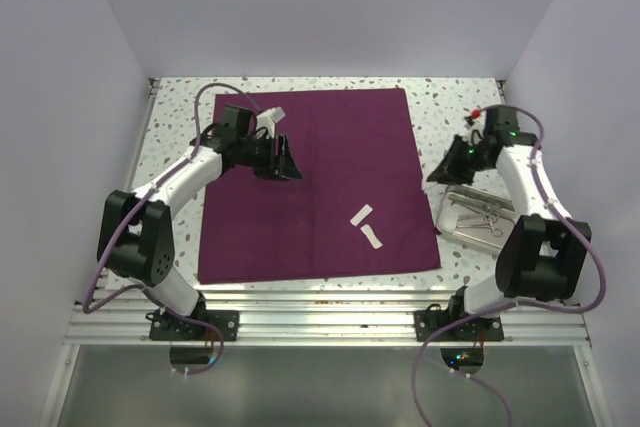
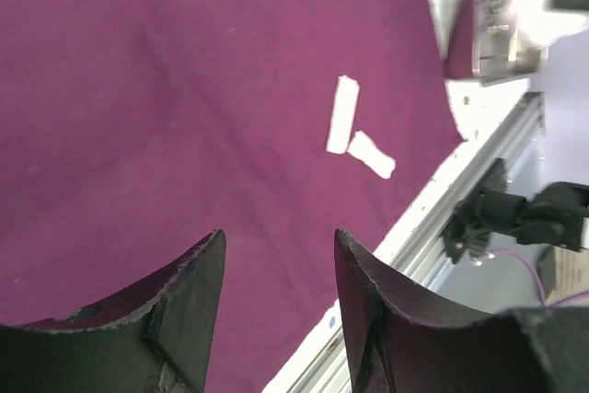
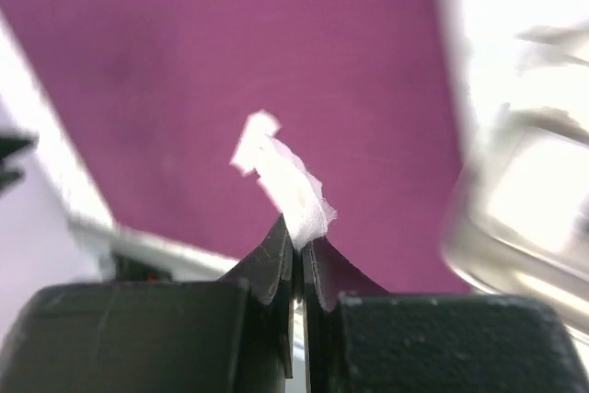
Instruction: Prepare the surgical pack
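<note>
The plum-purple cloth (image 1: 310, 147) (image 2: 184, 89) (image 3: 184, 62) lies spread flat on the speckled table. Two white gauze pads (image 1: 362, 215) (image 1: 372, 238) (image 2: 343, 114) rest on its near right part. My left gripper (image 1: 285, 169) (image 2: 279, 235) hovers over the cloth's far left area, open and empty. My right gripper (image 1: 437, 175) (image 3: 296, 232) hangs by the cloth's right edge, shut on another gauze pad (image 3: 294, 186) that sticks out past its tips. The steel tray (image 1: 442, 222) (image 3: 515, 200) sits right of the cloth with silvery instruments (image 1: 483, 217) in it.
A small red part sits on the right arm, near its gripper. A metal rail (image 1: 320, 297) runs along the near edge between the arm bases. Pale walls enclose the table on three sides.
</note>
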You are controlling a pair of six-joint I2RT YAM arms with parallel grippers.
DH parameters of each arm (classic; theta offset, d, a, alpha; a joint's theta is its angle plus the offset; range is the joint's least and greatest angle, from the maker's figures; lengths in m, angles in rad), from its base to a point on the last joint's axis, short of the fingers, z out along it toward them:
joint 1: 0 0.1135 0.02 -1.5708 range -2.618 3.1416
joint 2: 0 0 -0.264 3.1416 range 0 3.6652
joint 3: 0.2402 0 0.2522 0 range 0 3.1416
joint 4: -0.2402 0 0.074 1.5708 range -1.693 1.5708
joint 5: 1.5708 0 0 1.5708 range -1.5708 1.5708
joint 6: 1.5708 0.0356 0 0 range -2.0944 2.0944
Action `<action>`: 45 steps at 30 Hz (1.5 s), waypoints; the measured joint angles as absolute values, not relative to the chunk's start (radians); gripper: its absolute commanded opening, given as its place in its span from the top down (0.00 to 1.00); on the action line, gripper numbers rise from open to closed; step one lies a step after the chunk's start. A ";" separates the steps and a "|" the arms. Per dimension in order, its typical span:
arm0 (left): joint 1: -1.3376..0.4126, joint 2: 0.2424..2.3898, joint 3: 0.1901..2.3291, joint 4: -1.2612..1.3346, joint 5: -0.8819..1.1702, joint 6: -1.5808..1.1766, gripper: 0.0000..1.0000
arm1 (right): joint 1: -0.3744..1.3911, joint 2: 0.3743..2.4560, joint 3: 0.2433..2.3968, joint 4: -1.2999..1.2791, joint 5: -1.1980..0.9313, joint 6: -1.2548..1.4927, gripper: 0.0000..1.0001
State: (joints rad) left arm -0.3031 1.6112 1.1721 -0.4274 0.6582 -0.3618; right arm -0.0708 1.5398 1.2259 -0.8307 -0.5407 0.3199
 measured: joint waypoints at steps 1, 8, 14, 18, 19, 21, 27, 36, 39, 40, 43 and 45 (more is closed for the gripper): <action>-0.300 1.618 1.172 -0.436 0.647 -0.357 0.46 | -0.125 1.515 1.217 -0.847 -0.507 0.322 1.00; -0.295 1.657 1.172 -0.446 0.653 -0.347 0.46 | -0.400 1.486 1.191 -0.942 -0.319 0.285 1.00; -0.294 1.678 1.172 -0.442 0.694 -0.348 0.46 | -0.418 1.628 1.230 -1.004 -0.269 0.194 1.00; -0.294 1.691 1.172 -0.434 0.741 -0.348 0.46 | -0.431 1.657 1.193 -1.000 -0.323 0.146 1.00; -0.294 1.692 1.172 -0.432 0.753 -0.348 0.46 | -0.435 1.664 1.180 -0.996 -0.347 0.139 1.00; -0.294 1.692 1.172 -0.427 0.772 -0.348 0.46 | -0.439 1.697 1.167 -1.003 -0.385 0.130 1.00; -0.294 1.692 1.172 -0.427 0.786 -0.348 0.46 | -0.453 1.793 1.168 -1.009 -0.409 0.118 1.00; -0.294 1.715 1.172 -0.427 0.794 -0.348 0.44 | -0.467 1.811 1.168 -1.018 -0.324 0.121 0.64; -0.294 1.734 1.172 -0.428 0.793 -0.348 0.43 | -0.467 1.813 1.168 -1.024 -0.298 0.119 0.52; -0.294 1.740 1.172 -0.428 0.792 -0.348 0.43 | -0.467 1.813 1.169 -1.029 -0.292 0.118 0.48; -0.302 1.749 1.172 -0.428 0.778 -0.348 0.43 | -0.467 1.811 1.186 -1.050 -0.243 0.124 0.42; -0.323 1.751 1.172 -0.429 0.756 -0.348 0.43 | -0.466 1.803 1.210 -1.074 -0.185 0.135 0.40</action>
State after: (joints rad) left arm -0.3225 1.7508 1.1721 -0.4286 0.7555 -0.3481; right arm -0.4660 1.8030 1.2098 -1.0737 -0.1848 0.1349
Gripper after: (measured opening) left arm 0.569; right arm 0.576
